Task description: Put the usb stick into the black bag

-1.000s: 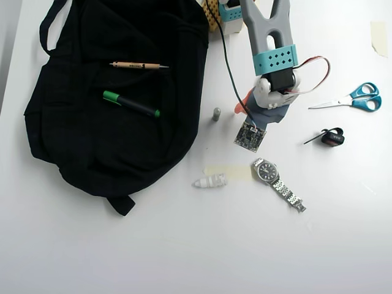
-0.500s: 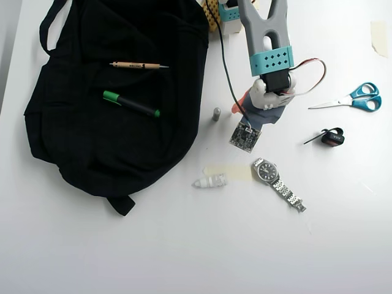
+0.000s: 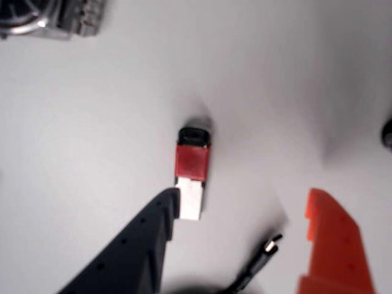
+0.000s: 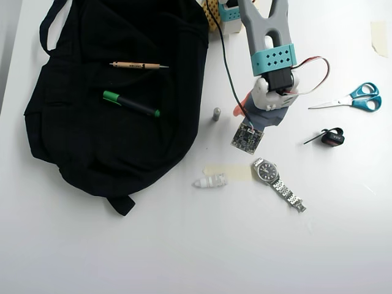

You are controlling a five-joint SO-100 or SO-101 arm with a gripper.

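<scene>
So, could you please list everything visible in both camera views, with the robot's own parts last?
black bag: one, black, upper left
pencil: one, wooden, on bag
marker: one, green-capped, on bag
grey cylinder: one, right of bag
white ribbed piece: one, below cylinder
watch: one, silver, centre-right
scissors: one, blue-handled, right edge
small black item: one, below scissors
usb stick: one, red and white, on table, wrist view
end effector: one, black and orange fingers, open around the stick

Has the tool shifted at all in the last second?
Barely. In the overhead view the tool swung slightly toward the grey cylinder, then back; net change is negligible.
</scene>
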